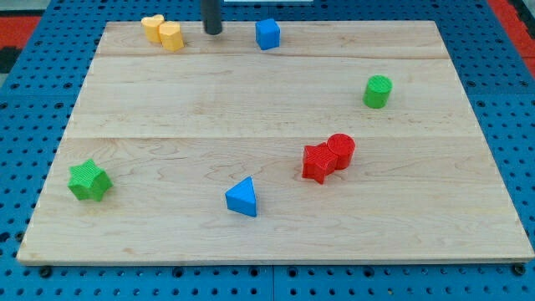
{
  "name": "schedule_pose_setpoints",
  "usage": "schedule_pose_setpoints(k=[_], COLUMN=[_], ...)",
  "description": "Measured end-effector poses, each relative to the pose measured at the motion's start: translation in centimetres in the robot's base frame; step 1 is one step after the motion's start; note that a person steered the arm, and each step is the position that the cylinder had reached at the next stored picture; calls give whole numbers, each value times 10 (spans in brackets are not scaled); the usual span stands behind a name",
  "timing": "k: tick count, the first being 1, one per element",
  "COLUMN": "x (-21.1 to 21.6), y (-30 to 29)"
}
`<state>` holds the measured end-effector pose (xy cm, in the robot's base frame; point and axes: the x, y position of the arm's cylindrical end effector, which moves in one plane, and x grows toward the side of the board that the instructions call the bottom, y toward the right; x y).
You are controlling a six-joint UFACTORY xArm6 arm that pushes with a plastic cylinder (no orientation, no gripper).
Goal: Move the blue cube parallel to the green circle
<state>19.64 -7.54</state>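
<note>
The rod is seen at the view's top, its tip [214, 32] set down on the wooden worktop [267, 234] between the yellow blocks and the blue cube [267, 34]. No claw is fitted to this arm, so nothing can be said of one being wide, narrow or holding anything; only a plain dark rod is shown, and pushing is all that can be done with it. The blue cube is found near the top edge, just to the view's right of the tip, with a clear gap between the two, so no contact is made at this moment. The green circle [377, 91], a short cylinder, is stood well apart toward the view's right, lower down the board than the cube. That placing explains the tip's position, it may be judged: a spot on the cube's left is being taken so that the cube can be driven rightward, and a push from above would then be needed to bring it level with the cylinder. On the tip's other side, the yellow heart [152, 28] and the yellow hexagon [170, 37] are pressed together, near enough that a careless swing could disturb them. Elsewhere, well clear of the route, a green star [89, 181], a blue triangle [242, 197] and a touching pair of red blocks [328, 156] are left lying.
</note>
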Motion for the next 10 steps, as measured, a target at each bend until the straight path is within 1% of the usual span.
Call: schedule_pose_setpoints(k=[1,2,3,4,5,6,7,8,9,10], x=[-4,0,9,47,57,36,28,70,93,76], y=[19,59,114,126,97,74,34,33,15,-19])
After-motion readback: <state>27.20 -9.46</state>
